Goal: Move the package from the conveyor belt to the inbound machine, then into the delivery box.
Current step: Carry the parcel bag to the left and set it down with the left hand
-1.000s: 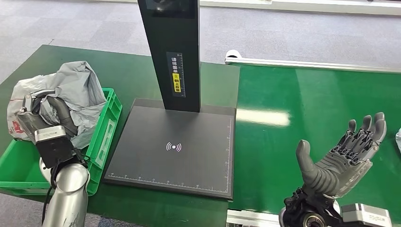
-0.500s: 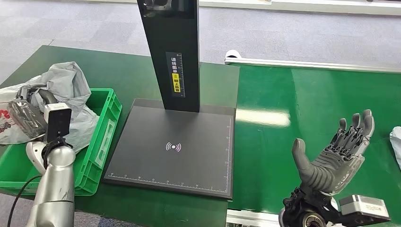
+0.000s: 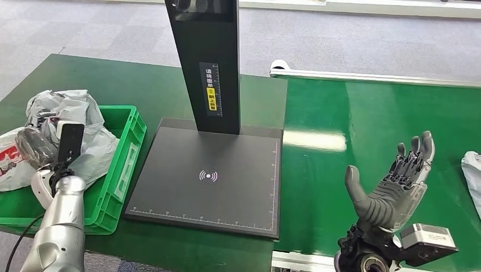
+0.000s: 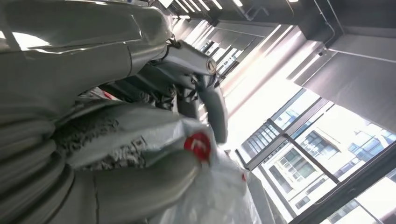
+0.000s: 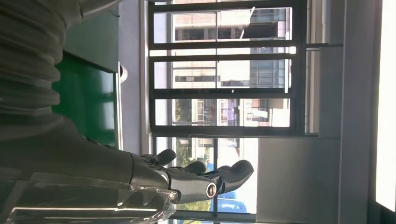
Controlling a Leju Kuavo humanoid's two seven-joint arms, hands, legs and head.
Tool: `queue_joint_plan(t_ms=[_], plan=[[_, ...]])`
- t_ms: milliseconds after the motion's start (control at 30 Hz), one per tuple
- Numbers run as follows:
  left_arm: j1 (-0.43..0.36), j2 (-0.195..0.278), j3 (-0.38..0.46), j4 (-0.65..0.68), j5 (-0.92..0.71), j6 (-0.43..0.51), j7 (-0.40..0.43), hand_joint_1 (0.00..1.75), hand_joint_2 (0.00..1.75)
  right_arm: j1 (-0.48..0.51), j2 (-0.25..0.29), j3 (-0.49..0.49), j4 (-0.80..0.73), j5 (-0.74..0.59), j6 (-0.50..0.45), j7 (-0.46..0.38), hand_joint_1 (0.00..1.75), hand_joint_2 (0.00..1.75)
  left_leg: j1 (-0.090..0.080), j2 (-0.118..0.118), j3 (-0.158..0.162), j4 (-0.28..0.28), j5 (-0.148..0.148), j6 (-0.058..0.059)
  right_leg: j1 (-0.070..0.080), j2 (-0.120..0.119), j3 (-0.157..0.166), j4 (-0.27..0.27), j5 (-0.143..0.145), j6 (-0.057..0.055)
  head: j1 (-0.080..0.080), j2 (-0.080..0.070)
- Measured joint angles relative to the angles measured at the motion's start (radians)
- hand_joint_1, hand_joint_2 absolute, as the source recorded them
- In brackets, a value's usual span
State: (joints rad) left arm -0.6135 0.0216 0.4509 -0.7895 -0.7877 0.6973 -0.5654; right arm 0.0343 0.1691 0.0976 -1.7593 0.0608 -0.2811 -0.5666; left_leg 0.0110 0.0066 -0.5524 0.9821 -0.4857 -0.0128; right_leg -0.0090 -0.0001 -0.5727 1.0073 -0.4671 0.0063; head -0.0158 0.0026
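While the right hand (image 3: pixel 394 187) hovers empty with fingers spread above the conveyor belt (image 3: pixel 368 124), the left hand (image 3: pixel 35 146) is letting go of the package (image 3: pixel 85 122), a soft, light, slippery-looking bag best bunched mid-body, over the delivery box (image 3: pixel 122 156).

Counts, head view: 2 grey packages – 1 package (image 3: pixel 85 122) in the left hand (image 3: pixel 39 144) over the green delivery box (image 3: pixel 122 164), 1 second package (image 3: pixel 472 170) at right edge of conveyor belt (image 3: pixel 363 119). 1 delivery box. 1 inbound machine (image 3: pixel 210 187). 2 robot hands incl. right hand (image 3: pixel 394 187). 1 belt.
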Motion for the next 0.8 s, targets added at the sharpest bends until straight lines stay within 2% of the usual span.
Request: queue_joint_plan(t_ms=[333, 533, 667, 800], plan=[[-0.048, 0.004, -0.013, 0.087, 0.15, -0.004, -0.002, 0.0, 1.75, -0.02, -0.005, -0.001, 0.023, 0.002, -0.015, 0.009, 0.0, 1.75, 0.0, 0.0, 0.0, 0.0, 0.0, 0.0, 0.0, 0.0, 0.0, 0.0, 0.0, 0.0, 0.0, 0.0], [-0.059, 0.01, -0.027, 0.101, 0.155, 0.0, -0.023, 0.0, 1.75, -0.029, -0.009, -0.001, 0.035, 0.002, -0.02, 0.014, 0.0, 1.75, 0.0, 0.0, 0.0, 0.0, 0.0, 0.0, 0.0, 0.0, 0.0, 0.0, 0.0, 0.0, 0.0, 0.0], [-0.034, -0.001, -0.039, 0.046, 0.25, 0.0, -0.107, 0.0, 1.75, -0.031, -0.01, -0.001, 0.043, 0.004, -0.03, 0.024, 0.0, 1.75, 0.0, 0.0, 0.0, 0.0, 0.0, 0.0, 0.0, 0.0, 0.0, 0.0, 0.0, 0.0, 0.0, 0.0], [0.023, -0.021, -0.105, -0.079, 0.334, 0.003, -0.133, 0.0, 1.75, -0.036, -0.012, 0.0, 0.054, 0.005, -0.033, 0.031, 0.0, 1.75, 0.0, -0.001, -0.001, 0.0, 0.0, 0.0, 0.0, -0.001, 0.0, 0.0, 0.0, 0.0, 0.0, 0.0]])
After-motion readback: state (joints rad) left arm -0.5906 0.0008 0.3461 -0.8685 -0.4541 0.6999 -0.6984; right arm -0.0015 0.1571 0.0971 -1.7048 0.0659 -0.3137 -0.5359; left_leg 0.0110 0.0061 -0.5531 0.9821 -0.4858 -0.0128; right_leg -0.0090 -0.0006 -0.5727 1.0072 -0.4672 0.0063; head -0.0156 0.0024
